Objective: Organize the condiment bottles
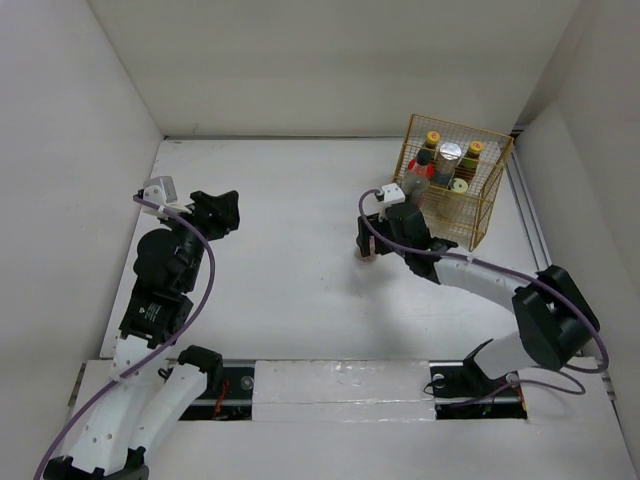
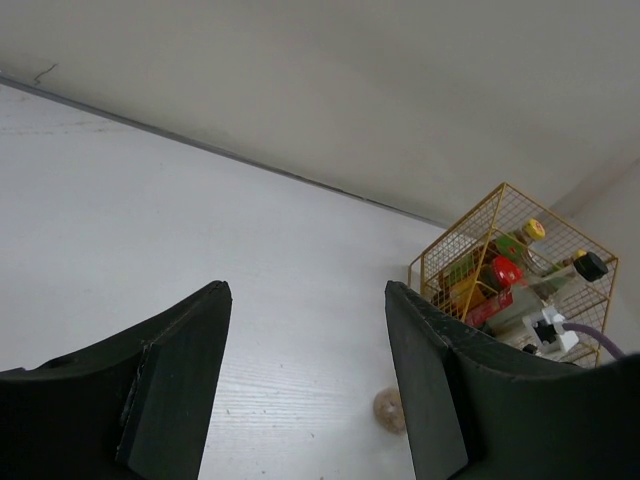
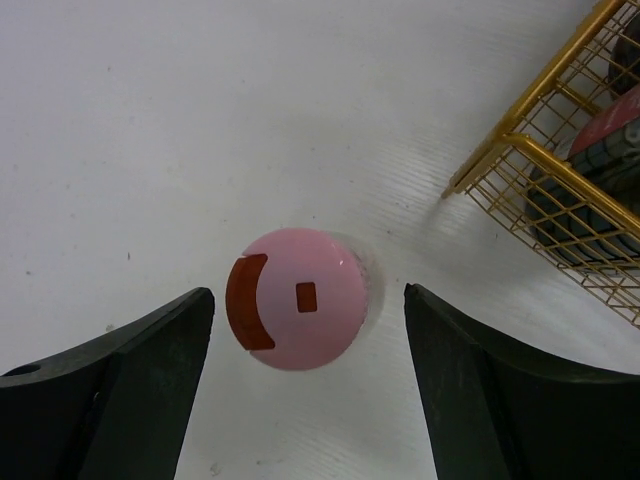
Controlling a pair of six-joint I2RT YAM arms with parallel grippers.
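Note:
A shaker with a pink cap (image 3: 300,298) stands upright on the white table, left of the gold wire basket (image 1: 488,205). My right gripper (image 3: 307,292) hangs over it, open, one finger on each side and a gap to the cap on both. In the basket stand several condiment bottles: a yellow-capped one (image 1: 433,138), a silver-lidded jar (image 1: 451,152), a red-lidded jar (image 2: 506,270) and a black-capped one (image 2: 590,265). My left gripper (image 2: 307,287) is open and empty, far to the left (image 1: 215,210).
The basket (image 3: 530,150) stands close to the right of the shaker, near the back right corner. White walls enclose the table on the left, back and right. The right arm's purple cable loops beside its wrist (image 1: 385,235).

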